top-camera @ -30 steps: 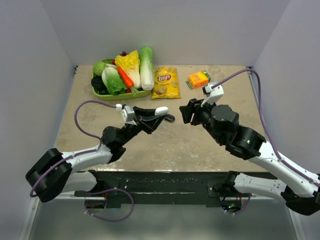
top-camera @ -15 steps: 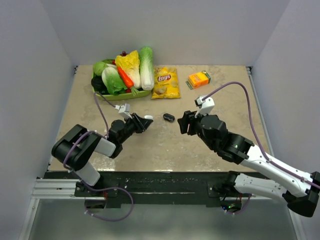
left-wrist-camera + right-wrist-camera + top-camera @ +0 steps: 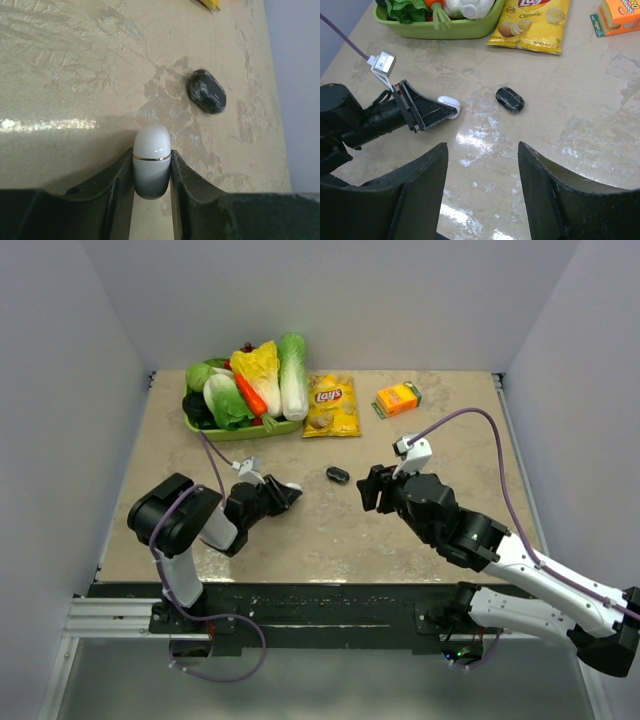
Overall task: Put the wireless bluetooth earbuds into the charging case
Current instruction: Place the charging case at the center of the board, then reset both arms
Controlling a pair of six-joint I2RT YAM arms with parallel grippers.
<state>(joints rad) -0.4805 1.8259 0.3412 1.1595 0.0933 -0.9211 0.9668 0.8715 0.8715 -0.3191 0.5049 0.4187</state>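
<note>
Top external view shows the table (image 3: 440, 430) under both my arms. Well ahead of my left gripper (image 3: 283, 492) sits the green tray (image 3: 465, 29) of vegetables. The yellow chips bag (image 3: 532, 22) lies beside it, ahead of the gap between my grippers. The orange box (image 3: 397, 398) is ahead of my right gripper (image 3: 481, 146), whose jaws stand wide apart with nothing between them. My left gripper is clamped on the white charging case (image 3: 151, 165), its rounded end poking past the fingertips. The wireless bluetooth earbuds (image 3: 206, 91) lie on the table as one dark lump, just ahead and right of my left fingertips, between both grippers, touching neither.
</note>
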